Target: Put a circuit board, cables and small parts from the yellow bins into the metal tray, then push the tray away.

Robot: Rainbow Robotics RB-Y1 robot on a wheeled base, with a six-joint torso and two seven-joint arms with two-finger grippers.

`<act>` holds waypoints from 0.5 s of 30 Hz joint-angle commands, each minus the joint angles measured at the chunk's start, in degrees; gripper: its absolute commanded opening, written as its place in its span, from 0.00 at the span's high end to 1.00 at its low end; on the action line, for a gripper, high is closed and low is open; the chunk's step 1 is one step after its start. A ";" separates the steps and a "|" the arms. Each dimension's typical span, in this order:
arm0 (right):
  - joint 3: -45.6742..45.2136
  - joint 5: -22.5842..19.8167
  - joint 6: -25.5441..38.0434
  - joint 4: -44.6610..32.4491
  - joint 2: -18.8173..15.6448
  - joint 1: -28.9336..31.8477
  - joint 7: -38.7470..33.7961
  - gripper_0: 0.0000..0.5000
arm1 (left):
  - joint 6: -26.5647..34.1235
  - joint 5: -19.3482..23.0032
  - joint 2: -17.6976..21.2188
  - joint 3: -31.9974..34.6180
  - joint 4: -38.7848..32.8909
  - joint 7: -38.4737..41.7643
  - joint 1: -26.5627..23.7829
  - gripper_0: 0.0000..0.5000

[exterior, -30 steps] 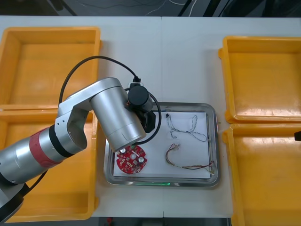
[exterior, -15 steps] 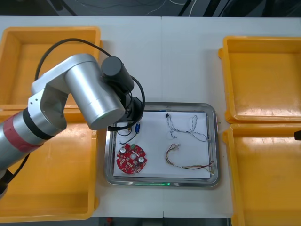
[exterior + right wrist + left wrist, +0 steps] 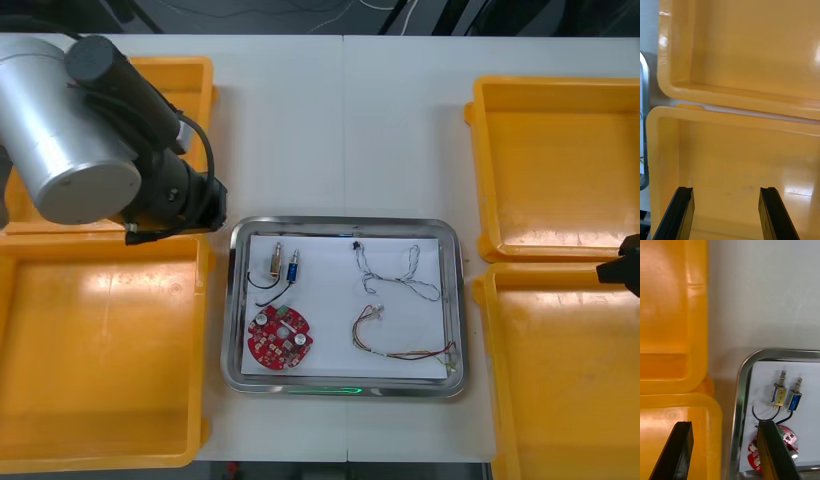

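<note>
left gripper hangs wide open with nothing in it, over the edge of the near left yellow bin, just beside the metal tray. in the tray i see a red circuit board, two small metal parts and two cables. right gripper, open too and holding nothing, hangs over the near right yellow bin.

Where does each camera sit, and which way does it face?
Front view: above the arms, facing steeply down at the table; left arm upper left, tip of right arm at right edge.
Left wrist view: on that wrist, facing past the open left gripper at the tray and left bins.
Right wrist view: on that wrist, facing past the open right gripper at the right bins.
Shared: front and left wrist views both show the small metal parts and circuit board.
</note>
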 commanded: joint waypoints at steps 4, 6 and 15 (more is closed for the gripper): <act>9.61 -2.19 0.16 -7.27 -5.34 -5.55 -1.27 0.00 | 3.13 6.23 8.70 5.50 -2.41 -4.14 -2.05 0.00; 11.28 -3.24 0.16 -7.98 -5.43 -6.51 -1.27 0.00 | 5.41 7.28 9.49 6.73 -2.24 -5.89 -2.05 0.00; 23.85 -5.26 0.16 -11.49 -5.34 -14.51 -1.09 0.00 | 16.75 11.41 12.04 13.94 -1.18 -10.38 -1.96 0.00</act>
